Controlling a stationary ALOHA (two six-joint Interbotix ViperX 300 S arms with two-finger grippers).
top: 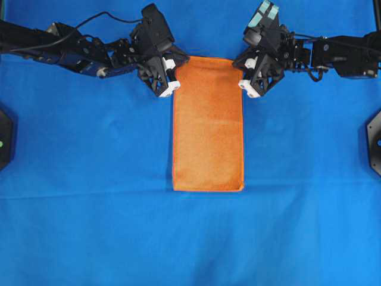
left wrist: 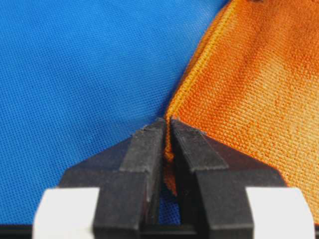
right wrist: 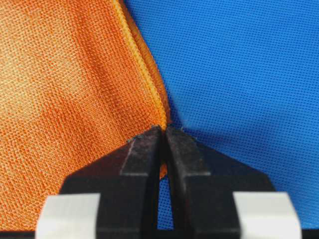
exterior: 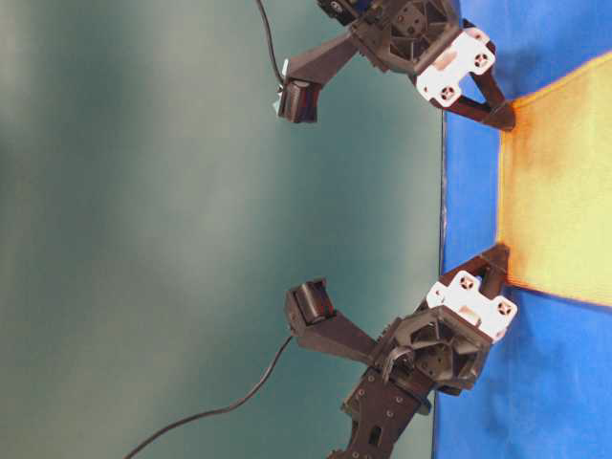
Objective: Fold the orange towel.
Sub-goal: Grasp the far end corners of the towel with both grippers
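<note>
Orange towel (top: 208, 125) lay flat on blue table cloth (top: 89, 179), stretching away between both grippers. Left gripper (top: 174, 80) pinched its left far corner; right gripper (top: 243, 80) pinched the right one.

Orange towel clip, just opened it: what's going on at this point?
Two robot arms are working on an orange towel that lies flat as a long rectangle on the blue table cloth. The left claw has closed on the towel's far left corner, and the right claw has closed on the far right corner. Both wrist views show the edge pinched between shut fingers. The towel is not lifted yet, so the next fold hasn't started.
</note>
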